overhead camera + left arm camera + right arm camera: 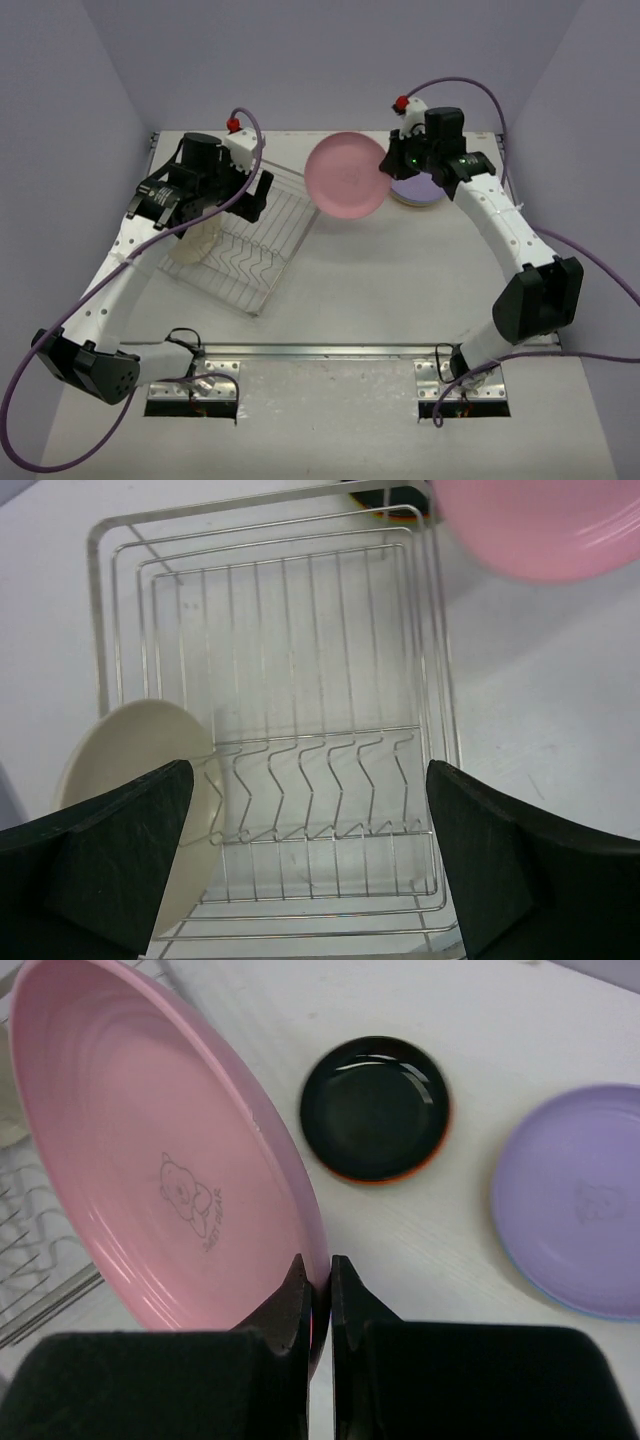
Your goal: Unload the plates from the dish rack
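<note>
My right gripper (393, 166) is shut on the rim of a pink plate (346, 175) and holds it tilted in the air, to the right of the dish rack (262, 240). In the right wrist view the fingers (320, 1282) pinch the pink plate's (150, 1160) edge. My left gripper (253, 196) is open and empty above the rack (280, 630). A cream plate (125, 770) stands at the rack's left end, beside my left finger; it also shows in the top view (196, 244). The rest of the rack's slots are bare.
A black plate on an orange one (375, 1107) and a lavender plate (580, 1200) on a blue one lie flat on the table below the right gripper. The lavender plate (418, 192) sits at the back right, partly under the right arm. Walls close the table's back and sides.
</note>
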Robot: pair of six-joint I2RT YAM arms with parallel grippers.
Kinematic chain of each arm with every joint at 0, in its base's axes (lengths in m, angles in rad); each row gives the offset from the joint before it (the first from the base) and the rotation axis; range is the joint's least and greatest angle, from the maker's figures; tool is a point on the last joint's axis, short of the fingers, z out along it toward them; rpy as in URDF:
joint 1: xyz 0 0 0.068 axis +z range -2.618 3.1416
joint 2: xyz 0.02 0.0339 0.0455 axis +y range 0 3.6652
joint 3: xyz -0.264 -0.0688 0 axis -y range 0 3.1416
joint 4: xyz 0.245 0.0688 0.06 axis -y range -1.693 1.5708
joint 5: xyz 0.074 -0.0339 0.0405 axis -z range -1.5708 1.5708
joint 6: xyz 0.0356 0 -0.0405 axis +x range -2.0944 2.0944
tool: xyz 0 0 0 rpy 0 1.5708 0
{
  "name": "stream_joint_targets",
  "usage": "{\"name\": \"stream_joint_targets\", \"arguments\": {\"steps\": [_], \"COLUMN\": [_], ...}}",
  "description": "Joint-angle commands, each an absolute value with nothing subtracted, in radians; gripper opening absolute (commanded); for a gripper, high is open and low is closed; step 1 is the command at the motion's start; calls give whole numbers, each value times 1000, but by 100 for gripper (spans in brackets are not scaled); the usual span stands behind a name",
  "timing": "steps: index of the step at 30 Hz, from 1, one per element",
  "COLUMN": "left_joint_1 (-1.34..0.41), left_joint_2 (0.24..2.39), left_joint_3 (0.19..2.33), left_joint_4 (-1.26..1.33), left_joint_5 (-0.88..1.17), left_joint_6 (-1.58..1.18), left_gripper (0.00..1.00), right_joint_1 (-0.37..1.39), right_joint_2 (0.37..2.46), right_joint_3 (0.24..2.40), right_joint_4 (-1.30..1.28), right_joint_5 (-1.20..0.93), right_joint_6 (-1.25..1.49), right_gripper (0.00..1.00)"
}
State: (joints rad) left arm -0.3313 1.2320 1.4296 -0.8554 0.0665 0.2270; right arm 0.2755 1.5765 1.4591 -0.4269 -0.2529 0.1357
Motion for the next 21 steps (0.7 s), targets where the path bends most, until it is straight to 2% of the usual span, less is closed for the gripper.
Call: {"name": "stream_joint_targets", "arguments": {"steps": [1, 5, 10, 21], "left_joint_1": [-306, -290, -273, -255], "left_joint_2": [1185, 1188, 1185, 1182], "left_joint_3": [1409, 1385, 1342, 1312], "left_joint_4": [-742, -738, -738, -746], "left_joint_5": [-96, -113, -109, -91], "left_joint_6": [196, 184, 179, 185], "left_gripper": [100, 100, 100, 100], "right_joint_1": [59, -80, -172, -204], "right_joint_2": [1704, 1829, 2032, 2180], "right_joint_3": [1565, 1661, 1835, 1920], "right_joint_4": [-405, -432, -493, -508], "right_joint_5": [-274, -306, -365, -369], "right_joint_6": [254, 324, 386, 384], "right_gripper": [0, 0, 0, 0]}}
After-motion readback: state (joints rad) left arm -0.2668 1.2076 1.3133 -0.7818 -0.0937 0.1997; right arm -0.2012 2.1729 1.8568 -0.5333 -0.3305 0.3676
